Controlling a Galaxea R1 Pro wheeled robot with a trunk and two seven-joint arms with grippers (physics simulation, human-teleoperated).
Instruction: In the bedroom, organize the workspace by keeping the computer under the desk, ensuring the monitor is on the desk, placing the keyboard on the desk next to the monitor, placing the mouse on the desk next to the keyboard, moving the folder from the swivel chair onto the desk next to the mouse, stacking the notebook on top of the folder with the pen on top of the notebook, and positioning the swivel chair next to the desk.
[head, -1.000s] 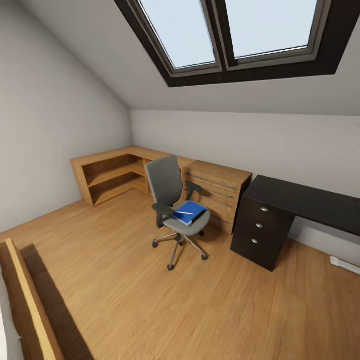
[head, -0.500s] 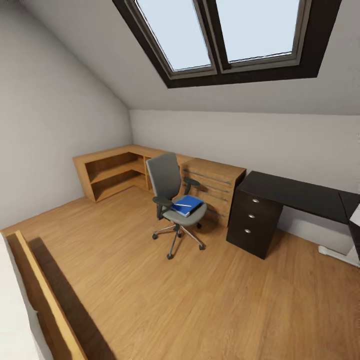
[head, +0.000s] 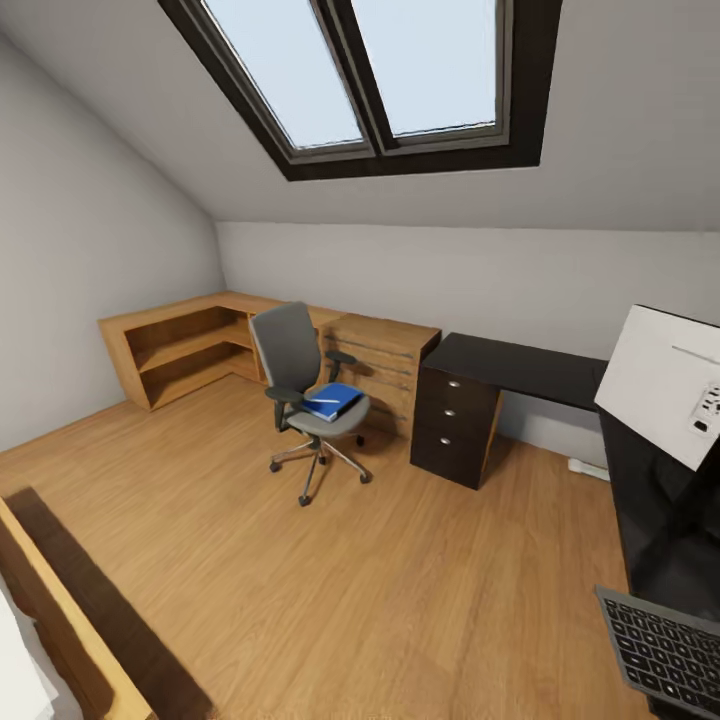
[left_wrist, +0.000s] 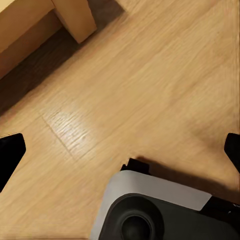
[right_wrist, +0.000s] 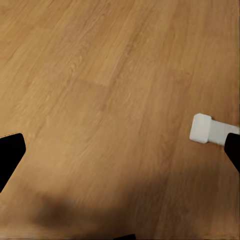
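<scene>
My left gripper (left_wrist: 120, 150) and my right gripper (right_wrist: 120, 150) hang over the bare wood floor (head: 380, 590), jaws spread wide, holding nothing. The keyboard (head: 665, 650) sits on the counter (head: 520, 370), just in front of the monitor (head: 665, 385). Farther off, left of the counter, the swivel chair (head: 300, 385) holds the folder (head: 333, 402), nearer my left arm.

The swivel chair (head: 305, 385) stands on the wood floor (head: 380, 580) in front of a low corner cabinet (head: 200, 335) along the far wall, with the folder (head: 333, 401) lying on its seat. To its right the desk (head: 520, 368) runs along the far wall and turns toward the near right, its drawer unit (head: 453, 425) at the left end. On the desk's near-right stretch the monitor (head: 665, 385) stands, the keyboard (head: 665, 655) nearer than it.
</scene>
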